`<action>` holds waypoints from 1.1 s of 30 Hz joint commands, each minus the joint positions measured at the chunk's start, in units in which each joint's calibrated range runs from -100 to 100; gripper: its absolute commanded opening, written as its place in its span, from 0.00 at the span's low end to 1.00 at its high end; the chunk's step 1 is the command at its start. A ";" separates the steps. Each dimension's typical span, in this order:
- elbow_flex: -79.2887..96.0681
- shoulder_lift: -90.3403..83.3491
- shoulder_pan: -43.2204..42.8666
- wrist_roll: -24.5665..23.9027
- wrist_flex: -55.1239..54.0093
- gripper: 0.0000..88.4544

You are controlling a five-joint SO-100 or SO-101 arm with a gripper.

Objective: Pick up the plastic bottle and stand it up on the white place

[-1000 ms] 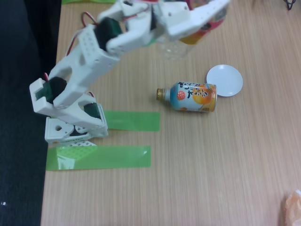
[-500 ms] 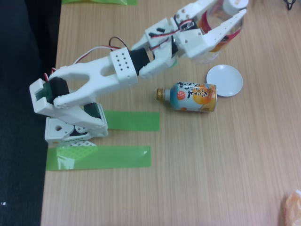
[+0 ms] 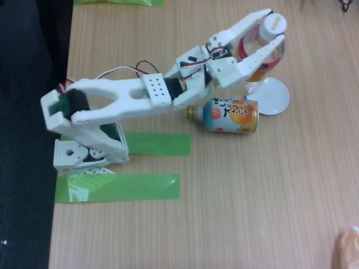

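With the plastic bottle (image 3: 263, 45) clamped in my gripper (image 3: 270, 29) near the tabletop's (image 3: 252, 202) far edge, I judge the pickup done and the placing left. It stands cap-up over the far-left rim of the white place (image 3: 274, 96), beside the orange bottle-can (image 3: 229, 115). Whether its base touches the dish is hidden by the fingers.

One fixed camera is looking down from high above the light wooden table (image 3: 235, 213), taking in the white robot arm (image 3: 129, 98) and its base at the picture's left
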 commanded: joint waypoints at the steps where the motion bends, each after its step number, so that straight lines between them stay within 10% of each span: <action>1: -4.44 4.62 0.34 0.31 -4.66 0.14; 33: -29.33 33.94 -0.25 1.47 -8.01 0.14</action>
